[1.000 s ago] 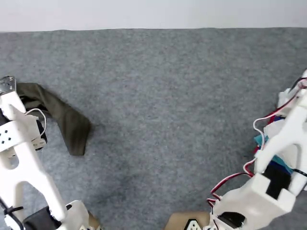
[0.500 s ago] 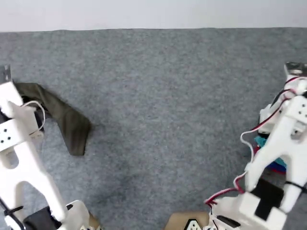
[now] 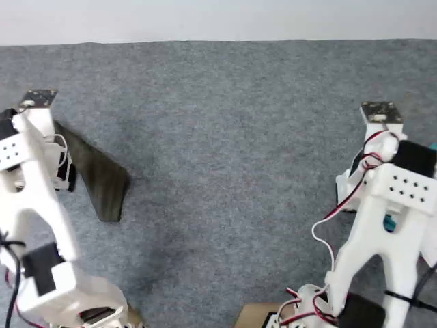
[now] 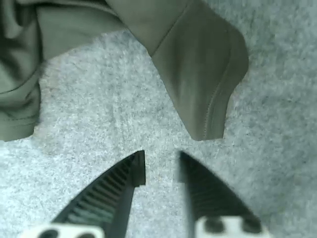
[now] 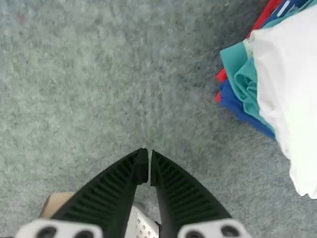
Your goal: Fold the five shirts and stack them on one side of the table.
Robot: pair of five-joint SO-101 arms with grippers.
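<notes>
Left gripper (image 4: 162, 168): released, jaws parted a little, nothing between them. Poised over bare grey felt on the desk (image 4: 99, 119), touching no cloth. Just ahead of the tips, apart from them, the hemmed end of a sleeve (image 4: 203, 79), flat on the felt with a line of stitching along its edge. Beyond and to one side of the sleeve, the rest of the olive shirt (image 4: 20, 64), bunched and creased, not folded.

From the high view: left arm (image 3: 31, 198) at the left edge of the desk (image 3: 239, 137), with the olive shirt (image 3: 102, 181) partly hidden beneath it and the sleeve running out toward the near side of the felt.

Right gripper (image 5: 148, 158): clenched, jaws tip to tip with only a hairline between, grasping nothing. Held over bare felt of the desk (image 5: 99, 74). Near by, clear of the tips, a heap of shirts: white shirt (image 5: 290, 84) on top, teal shirt (image 5: 242, 69) bunched in folds beneath it, blue shirt (image 5: 237, 106) lowest against the felt, and slivers of a red shirt (image 5: 221, 75) showing at the heap's edge beside the teal.

From the high view: right arm (image 3: 386, 205) at the right side of the desk, well apart from the left arm and from the olive shirt.
</notes>
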